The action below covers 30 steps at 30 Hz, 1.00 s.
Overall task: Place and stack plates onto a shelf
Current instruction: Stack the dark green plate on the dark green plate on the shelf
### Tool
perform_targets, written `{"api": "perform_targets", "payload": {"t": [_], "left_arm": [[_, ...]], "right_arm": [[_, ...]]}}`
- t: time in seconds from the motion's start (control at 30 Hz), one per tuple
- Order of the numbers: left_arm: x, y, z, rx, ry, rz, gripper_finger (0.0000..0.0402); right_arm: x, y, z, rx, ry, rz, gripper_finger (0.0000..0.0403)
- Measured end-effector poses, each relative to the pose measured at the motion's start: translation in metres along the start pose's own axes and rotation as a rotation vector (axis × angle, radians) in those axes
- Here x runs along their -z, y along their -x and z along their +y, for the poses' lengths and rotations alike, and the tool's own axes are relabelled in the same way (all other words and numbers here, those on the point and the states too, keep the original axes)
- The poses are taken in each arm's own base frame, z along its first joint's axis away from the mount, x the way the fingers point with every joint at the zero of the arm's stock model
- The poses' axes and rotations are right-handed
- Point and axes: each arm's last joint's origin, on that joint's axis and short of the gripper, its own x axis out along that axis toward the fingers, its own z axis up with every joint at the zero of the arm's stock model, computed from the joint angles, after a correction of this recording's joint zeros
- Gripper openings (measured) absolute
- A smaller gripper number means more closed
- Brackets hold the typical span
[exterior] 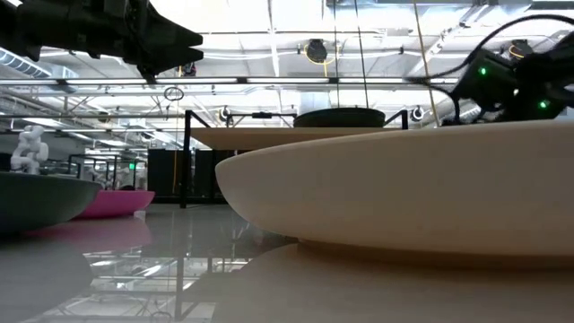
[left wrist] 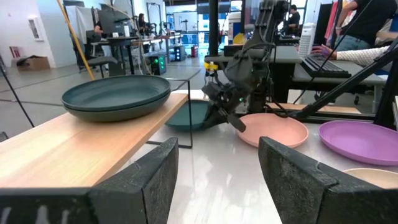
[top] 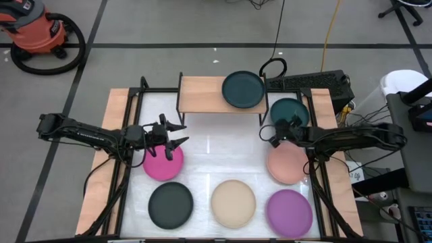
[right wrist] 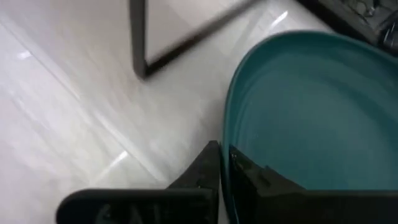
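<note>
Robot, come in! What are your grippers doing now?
Right gripper shut on teal plate rim, beside shelf. Left gripper open above magenta plate. Nothing blocking.

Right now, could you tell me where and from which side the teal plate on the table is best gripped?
By its thin raised rim, on the edge facing the table's middle. The teal plate lies flat beside the shelf, so only the rim offers a pinch. The right gripper already has its fingers either side of that rim.
</note>
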Motion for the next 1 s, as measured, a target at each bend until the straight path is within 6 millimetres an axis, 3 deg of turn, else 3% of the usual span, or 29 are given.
{"api": "perform_targets", "payload": {"t": [0.17,0.5,0.7,0.83,1.0], "left_arm": [[0.000,0.000,0.000,0.000,-0.001,0.005,0.0228],[0.001,0.000,0.000,0.000,-0.003,0.008,0.0228],[0.001,0.000,0.000,-0.008,-0.014,0.008,0.0228],[0.001,0.000,0.000,-0.008,-0.015,0.008,0.0228],[0.001,0.000,0.000,-0.008,-0.037,0.008,0.0228]], "right_arm": [[-0.025,0.012,0.001,-0.043,-0.078,-0.117,0.0001],[-0.070,0.041,-0.012,0.229,-0.189,-0.406,0.0001],[-0.123,0.073,-0.011,0.137,-0.206,-0.701,0.0000],[-0.153,0.096,-0.004,-0.088,-0.183,-0.876,0.0000],[-0.180,0.106,0.011,-0.202,-0.089,-0.946,0.0000]]}}
